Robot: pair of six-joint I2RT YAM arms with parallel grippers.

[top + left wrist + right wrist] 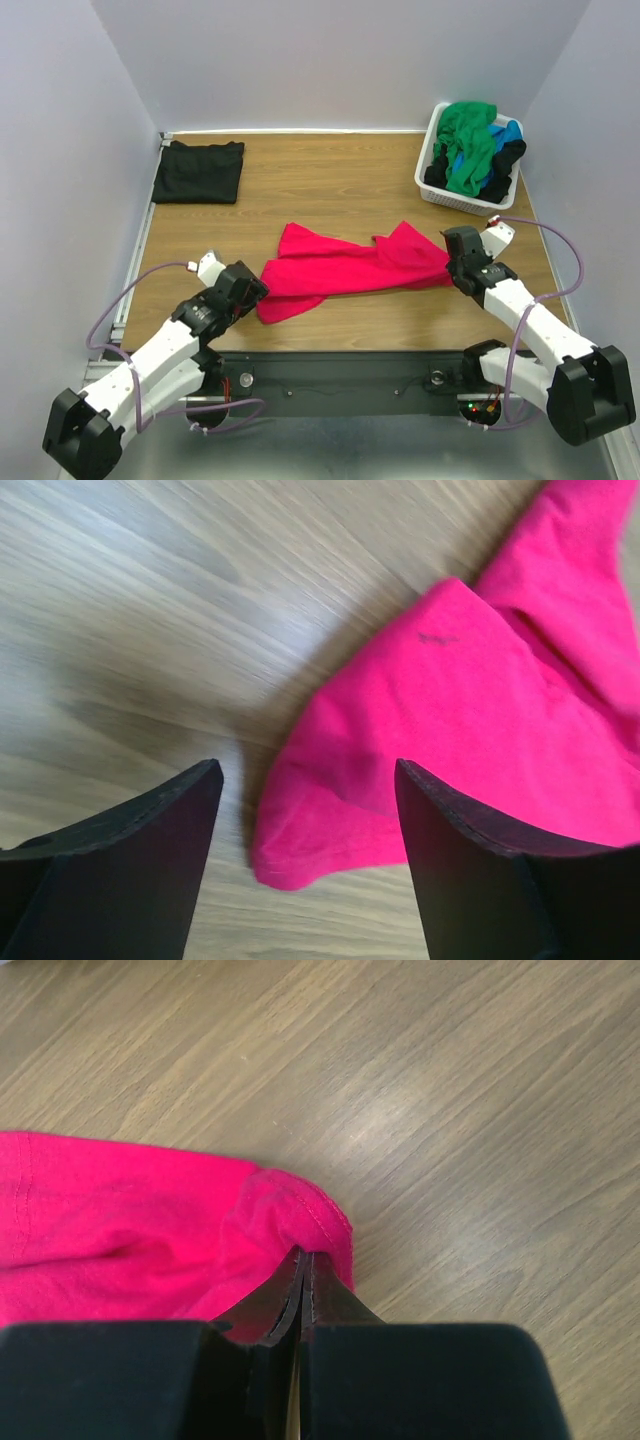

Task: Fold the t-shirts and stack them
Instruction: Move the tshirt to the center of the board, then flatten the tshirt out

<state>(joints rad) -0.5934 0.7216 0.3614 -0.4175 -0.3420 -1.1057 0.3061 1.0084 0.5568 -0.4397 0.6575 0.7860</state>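
A bright pinkish-red t-shirt (340, 268) lies rumpled across the middle of the table, stretched left to right. My left gripper (258, 292) hovers open at its lower left corner. In the left wrist view that corner of the shirt (330, 820) lies between the spread fingers (150, 830) of the left gripper (308, 770), not pinched. My right gripper (452, 262) is shut on the shirt's right end. In the right wrist view the hemmed cloth (270, 1210) bunches at the closed tips of the right gripper (303, 1255). A folded black t-shirt (198, 171) rests at the far left.
A white laundry basket (455, 200) stands at the far right corner, holding a green shirt (470, 140), a blue one (510, 130) and a black one (505, 160). Grey walls close in the table on three sides.
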